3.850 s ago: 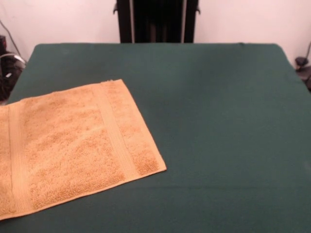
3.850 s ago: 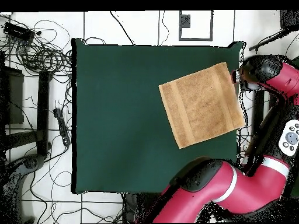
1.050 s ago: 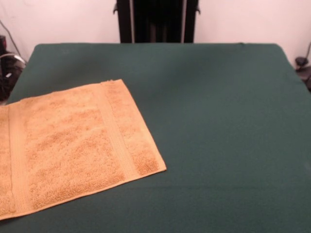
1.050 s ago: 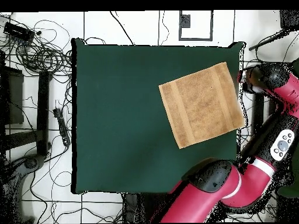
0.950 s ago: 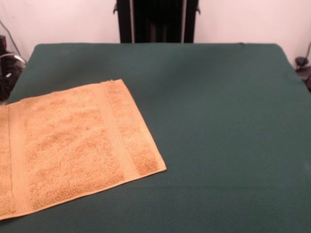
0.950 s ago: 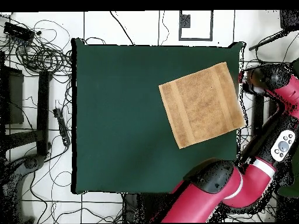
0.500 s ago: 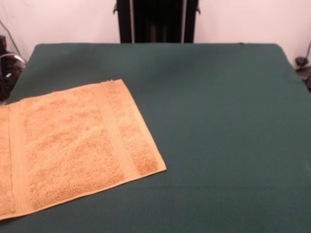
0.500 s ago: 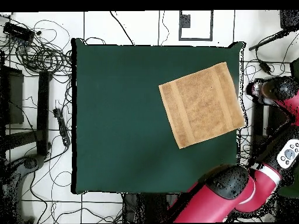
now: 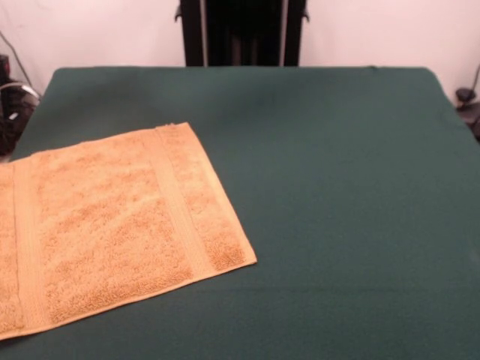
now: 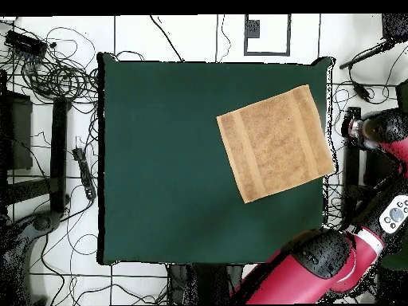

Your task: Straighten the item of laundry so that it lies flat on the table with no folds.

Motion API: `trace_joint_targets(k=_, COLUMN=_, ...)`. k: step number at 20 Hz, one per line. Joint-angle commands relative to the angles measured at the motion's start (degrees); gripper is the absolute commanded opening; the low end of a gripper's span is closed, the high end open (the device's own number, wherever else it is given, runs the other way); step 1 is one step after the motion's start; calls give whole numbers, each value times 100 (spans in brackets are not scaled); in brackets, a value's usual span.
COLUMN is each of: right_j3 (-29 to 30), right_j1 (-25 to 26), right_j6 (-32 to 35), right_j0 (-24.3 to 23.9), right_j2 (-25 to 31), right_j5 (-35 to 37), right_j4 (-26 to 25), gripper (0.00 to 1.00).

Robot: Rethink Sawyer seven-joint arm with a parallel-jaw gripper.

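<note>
- Lying nearest the front camera, the towel (image 9: pixel 112 225) sat spread open on the table (image 9: pixel 337 187). Its terry face was up, and both woven bands ran straight across it.
- Along the towel's hem I saw no turned corner, ridge or doubled layer in either view. I judged the flattening as good as finished.
- From above, the towel (image 10: pixel 275 143) sat skewed to the table's sides. One side of it reached the table's edge, and I could not tell whether any of it hung over.
- Beyond the towel, the green cloth of the table was bare.
- My claw (image 10: pixel 356 129) hung off the table, just beside the towel's far-band corner and touching nothing. I could not tell whether it was spread or pressed together, because the overhead view did not resolve it.
- My arm (image 10: pixel 319 271) curled round outside the table's edge, beside the towel and clear of it.
- To do this step well, I judged the main thing was to leave the cloth alone. Any pass back over the towel should go high, since loose terry drags easily and a grazed hem would make a new fold.
- If the edge did need tidying, I would press lightly near the hem and slide it inward, away from the table's edge.
</note>
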Motion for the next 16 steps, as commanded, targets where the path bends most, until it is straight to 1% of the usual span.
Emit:
trace_joint_targets(k=1, right_j3=785, right_j1=116, right_j6=-443, right_j0=311, right_j2=1134, right_j5=349, right_j4=-656, gripper=100)
trace_joint_targets(k=3, right_j3=777, right_j1=94, right_j6=-426, right_j0=419, right_j2=1237, right_j5=351, right_j4=-843, gripper=100)
trace_joint_targets(k=4, right_j3=772, right_j1=86, right_j6=-315, right_j0=479, right_j2=1274, right_j5=335, right_j4=-914, gripper=100)
trace_joint_targets(k=9, right_j3=740, right_j1=46, right_j6=537, right_j0=717, right_j2=1452, right_j5=299, right_j4=-1275, gripper=100)
trace_joint_targets(k=11, right_j3=734, right_j1=38, right_j6=704, right_j0=775, right_j2=1518, right_j5=284, right_j4=-1397, gripper=100)
trace_joint_targets(k=14, right_j3=754, right_j1=24, right_j6=959, right_j0=874, right_j2=1512, right_j5=313, right_j4=-1455, gripper=100)
trace_joint_targets(k=16, right_j3=757, right_j1=2, right_j6=1052, right_j0=969, right_j2=1514, right_j5=483, right_j4=-1538, gripper=100)
